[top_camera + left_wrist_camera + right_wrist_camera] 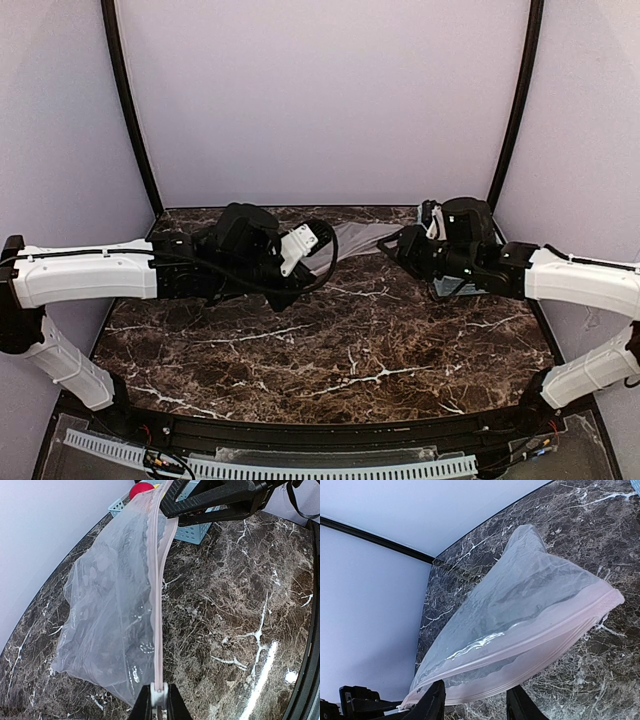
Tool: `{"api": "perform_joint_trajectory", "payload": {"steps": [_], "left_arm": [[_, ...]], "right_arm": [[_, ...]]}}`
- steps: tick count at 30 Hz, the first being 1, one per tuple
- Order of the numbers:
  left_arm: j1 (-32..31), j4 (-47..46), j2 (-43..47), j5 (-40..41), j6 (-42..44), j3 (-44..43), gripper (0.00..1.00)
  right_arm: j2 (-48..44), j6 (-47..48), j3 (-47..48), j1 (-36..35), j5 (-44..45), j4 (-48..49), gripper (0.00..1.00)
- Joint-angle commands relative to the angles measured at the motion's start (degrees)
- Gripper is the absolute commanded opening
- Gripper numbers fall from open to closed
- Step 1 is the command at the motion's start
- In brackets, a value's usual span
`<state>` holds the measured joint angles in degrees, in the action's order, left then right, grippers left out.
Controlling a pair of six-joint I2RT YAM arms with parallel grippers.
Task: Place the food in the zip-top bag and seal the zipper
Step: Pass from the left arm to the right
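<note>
While the clear, pale-dotted zip-top bag [105, 605] hangs in the air, stretched from just in front of the light-blue basket [197, 532] away toward the left arm, nothing shows inside it. Its whitish-pink zipper [159, 605] runs along the top edge.

The left gripper [159, 700] is clamped on the zipper end farthest from the basket. The right gripper [476, 687] is at the end nearest the basket. Its jaws stand apart with the mouth edge between them, and no firm pinch shows.

A red apple [141, 488] peeps out at the basket's far side, beside a sliver of something yellow. The other food is hidden. The dark brown marble table [240, 605] lies below the bag and around the basket.

The step in hand appears to be readying the bag, holding it up so its mouth can be opened before any food goes in. The next move likely calls for the right gripper to catch only one lip of the mouth. It would then draw that lip away from the other without tugging the strip out of the left gripper's hold.

No brand, label or writing can be read anywhere.
</note>
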<state>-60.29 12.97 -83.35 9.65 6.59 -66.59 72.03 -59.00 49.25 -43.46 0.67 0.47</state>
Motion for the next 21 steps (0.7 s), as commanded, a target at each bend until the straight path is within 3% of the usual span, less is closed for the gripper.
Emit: {"api": "perform_joint_trajectory", "payload": {"steps": [1,12,21], "left_arm": [[0.1,0.9,0.4,-0.7,-0.6,-0.6,0.01],[0.1,-0.5,0.8,-5.0,0.1,0.3,0.01],[0.1,-0.9,1.1,-11.9,0.9,0.2,0.01]], "right_arm": [[1.5,0.7,2.3,-0.1,-0.4,1.5,0.4],[3.3,1.3,3.8,0.0,-0.4,2.3,0.33],[3.9,1.9,5.2,0.0,-3.4,3.8,0.05]]}}
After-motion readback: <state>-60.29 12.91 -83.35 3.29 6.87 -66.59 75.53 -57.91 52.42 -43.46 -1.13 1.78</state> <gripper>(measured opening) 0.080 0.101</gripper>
